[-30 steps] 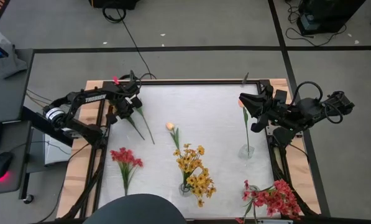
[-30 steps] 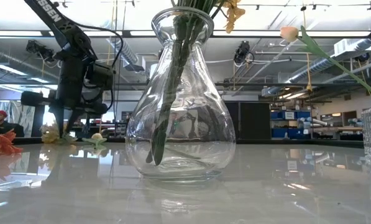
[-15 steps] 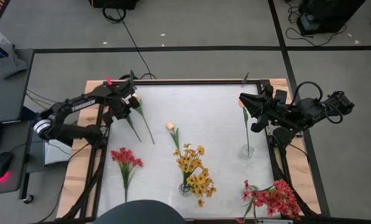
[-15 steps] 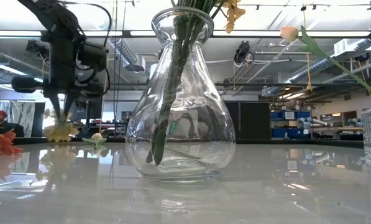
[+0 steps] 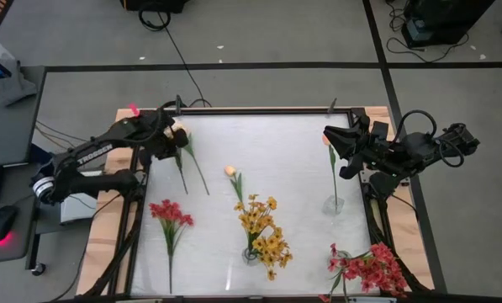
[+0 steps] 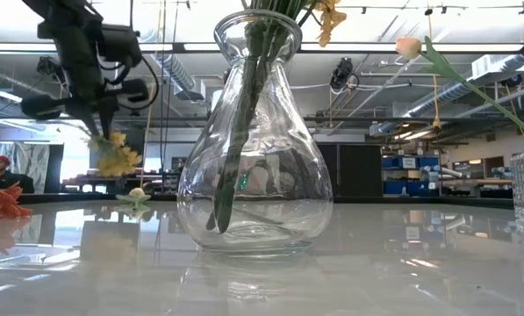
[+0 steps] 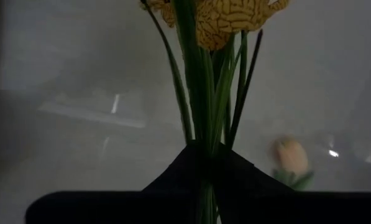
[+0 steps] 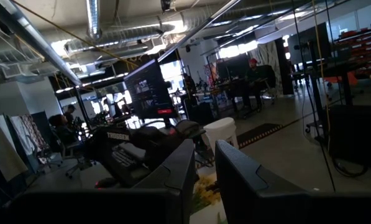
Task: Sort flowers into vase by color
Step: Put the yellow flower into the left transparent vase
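The left gripper (image 5: 173, 135) sits in the upper left of the high view, at the table's far left corner, its fingers clamped together on the green stems of a yellow flower (image 7: 225, 22). The left wrist view shows those stems running up from between the dark fingers to a veined yellow bloom at the top of the frame, with a peach bud (image 7: 290, 155) blurred on the surface beyond. The low view adds what the overhead cannot: the yellow cluster (image 6: 117, 156) hangs off the table, below the gripper at upper left. The right gripper (image 5: 333, 145) waits at the right edge of the high view, its fingers nearly together and holding nothing. On the white table (image 5: 276, 143) lie a red flower (image 5: 170, 215) at lower left and a peach tulip stem (image 5: 234, 178) near centre. A glass vase (image 6: 254, 132) of yellow flowers fills the middle of the low view, with an open workshop of ducts and ceiling lights behind.
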